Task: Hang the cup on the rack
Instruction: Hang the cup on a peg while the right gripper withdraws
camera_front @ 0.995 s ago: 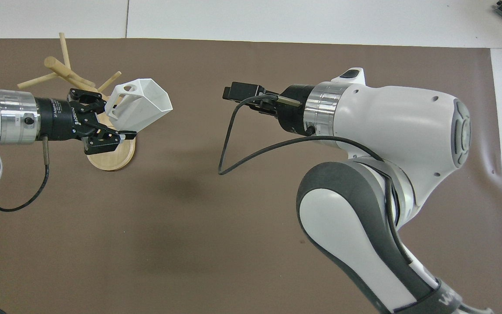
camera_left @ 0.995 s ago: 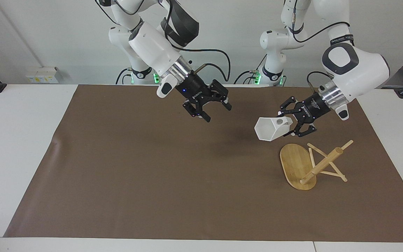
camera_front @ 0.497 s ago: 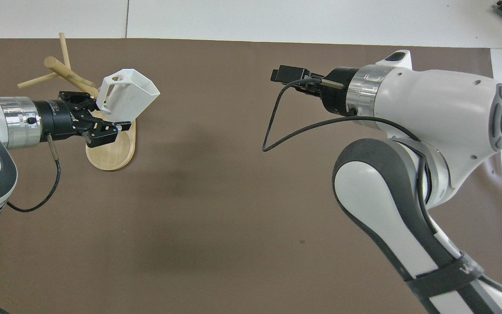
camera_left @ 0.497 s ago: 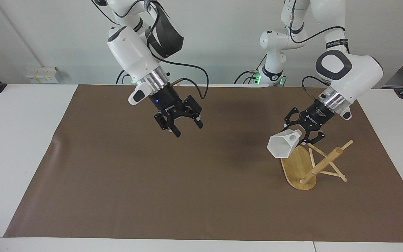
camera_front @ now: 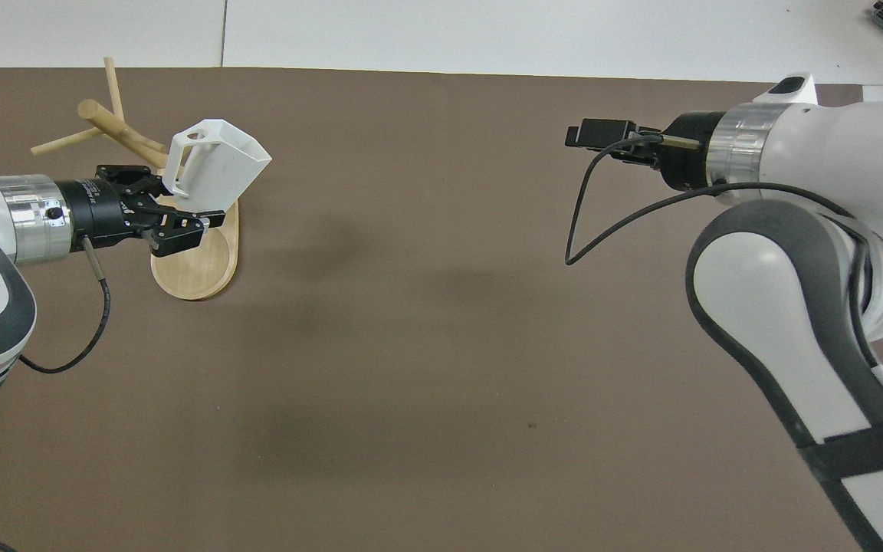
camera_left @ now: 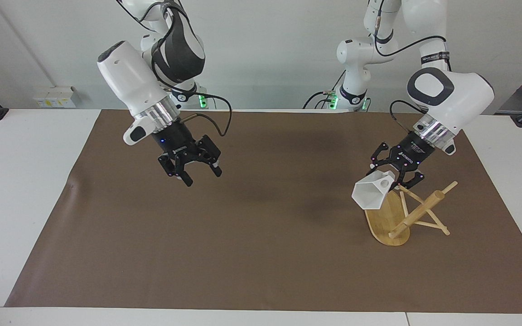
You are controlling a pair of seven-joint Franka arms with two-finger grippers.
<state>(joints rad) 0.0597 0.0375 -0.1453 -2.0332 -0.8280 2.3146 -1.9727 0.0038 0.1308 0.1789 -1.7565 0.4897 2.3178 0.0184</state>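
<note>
My left tool [camera_left: 396, 177] pinches the white faceted cup [camera_left: 370, 194] over the upright bamboo rack [camera_left: 406, 213], pegs [camera_left: 424, 222] splayed beside it, while my right tool [camera_left: 200, 173] hangs spread above the brown mat [camera_left: 243, 253].

Brown mat [camera_left: 261, 253] covers white table [camera_left: 25, 181]; wall outlet box [camera_left: 54, 97] nearby.

1. My left gripper [camera_left: 390, 174] is black; the cup [camera_left: 372, 194] in it is plain white.
2. The rack [camera_left: 385, 222] is pale bamboo, faintly grained.
3. The mat [camera_left: 224, 235] is flat brown, the table [camera_left: 21, 181] white.
4. My right gripper [camera_left: 200, 174] is black, its arm white and grey.
</note>
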